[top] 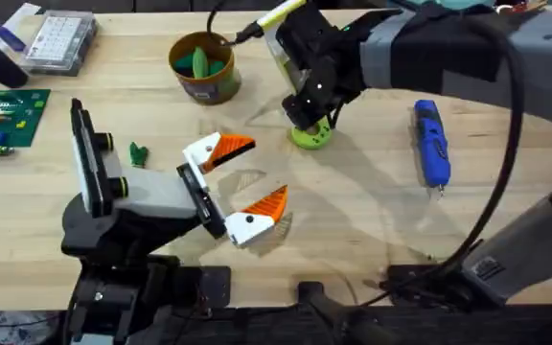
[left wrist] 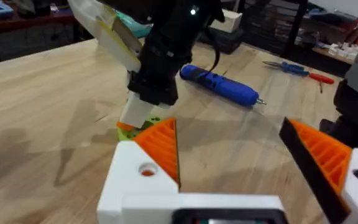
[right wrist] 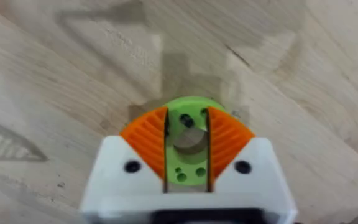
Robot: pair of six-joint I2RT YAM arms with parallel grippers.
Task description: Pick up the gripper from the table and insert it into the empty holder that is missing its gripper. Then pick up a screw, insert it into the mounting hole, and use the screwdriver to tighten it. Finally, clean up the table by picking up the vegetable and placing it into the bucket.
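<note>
While right hand (right wrist: 187,149) clamps green piece (right wrist: 188,146), surrounding table (right wrist: 55,81) lies bare.

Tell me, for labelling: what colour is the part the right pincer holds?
Lime green, clearest in the right wrist view.

In the overhead view the right arm's dark wrist covers most of the green round part (top: 310,135) on the table (top: 372,206), and the right gripper's fingertips cannot be seen there. In the right wrist view the orange pads (right wrist: 146,140) hide both sides of that part, and its near end shows between the fingers. The green item inside the bucket (top: 202,65) is too small to identify, and the picture's far-left edge cuts off the green circuit board (top: 6,118).
</note>
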